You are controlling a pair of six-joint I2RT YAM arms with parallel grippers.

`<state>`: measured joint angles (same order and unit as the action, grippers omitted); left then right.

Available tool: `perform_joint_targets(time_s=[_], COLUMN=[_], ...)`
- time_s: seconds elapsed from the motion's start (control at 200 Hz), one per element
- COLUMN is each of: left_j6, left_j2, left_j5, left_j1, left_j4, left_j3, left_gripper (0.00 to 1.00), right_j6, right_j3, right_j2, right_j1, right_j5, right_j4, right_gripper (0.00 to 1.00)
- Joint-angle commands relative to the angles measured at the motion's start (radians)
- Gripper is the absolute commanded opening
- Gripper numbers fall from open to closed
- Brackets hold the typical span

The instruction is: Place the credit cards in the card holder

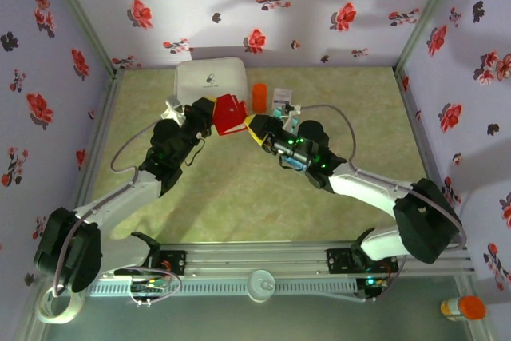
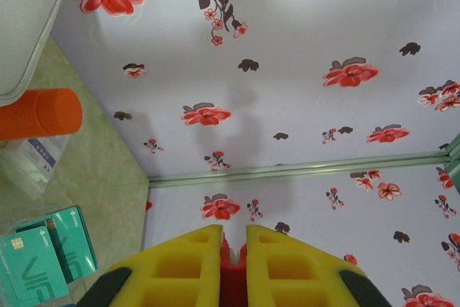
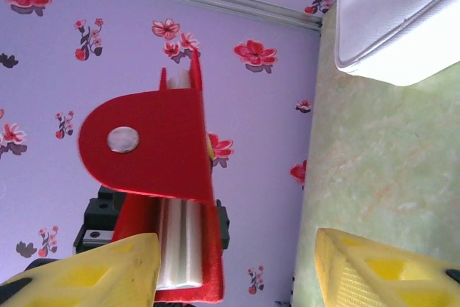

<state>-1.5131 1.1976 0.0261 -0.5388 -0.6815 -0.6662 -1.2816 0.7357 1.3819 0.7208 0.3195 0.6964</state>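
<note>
While the left gripper (image 2: 233, 239) is pinching one edge of it between pressed-together yellow fingers (image 2: 187, 264), the card holder (image 1: 229, 115) is being held open in the air between the two grippers. Its rounded red flap, carrying a metal snap (image 3: 123, 139), is jutting out sideways, and its pale inside is facing the right wrist camera. Its lower edge is well clear of the table (image 3: 374, 177).

The right gripper (image 3: 236, 239) is sitting spread wide around the holder without clamping it. The red leather is lying close to one finger, with an open gap running across to the other finger.

Beyond the holder, away from both grippers, the white case (image 3: 402, 19) is sitting near, leaving a narrow strip of bare green table. The orange cylinder (image 2: 39, 113) is standing beside that case, and a small printed box (image 2: 36, 159) is resting next to the cylinder.

The credit cards (image 2: 43, 260), teal and glossy, are lying flat and overlapping on the table just past the right gripper's far side, apart from the holder.

Pale floral walls (image 2: 287, 70) are closing in the table on three sides.
</note>
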Motion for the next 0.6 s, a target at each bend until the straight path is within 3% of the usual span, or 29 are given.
perform_joint_targets(time_s=[0.0,0.595], left_j6=[-0.008,-0.006], left_j2=[0.006,0.027], left_j5=[0.016,0.015], left_j1=[-0.004,-0.013], left_j4=[-0.064,-0.079], left_j3=[0.007,0.012], left_gripper=[0.0,0.0], right_j6=[-0.027,-0.054], right_j3=[0.005,0.001], right_j2=[0.018,0.036], right_j1=[0.009,0.012], right_j5=[0.022,0.038], right_j4=[0.066,0.127], right_gripper=[0.58,0.51])
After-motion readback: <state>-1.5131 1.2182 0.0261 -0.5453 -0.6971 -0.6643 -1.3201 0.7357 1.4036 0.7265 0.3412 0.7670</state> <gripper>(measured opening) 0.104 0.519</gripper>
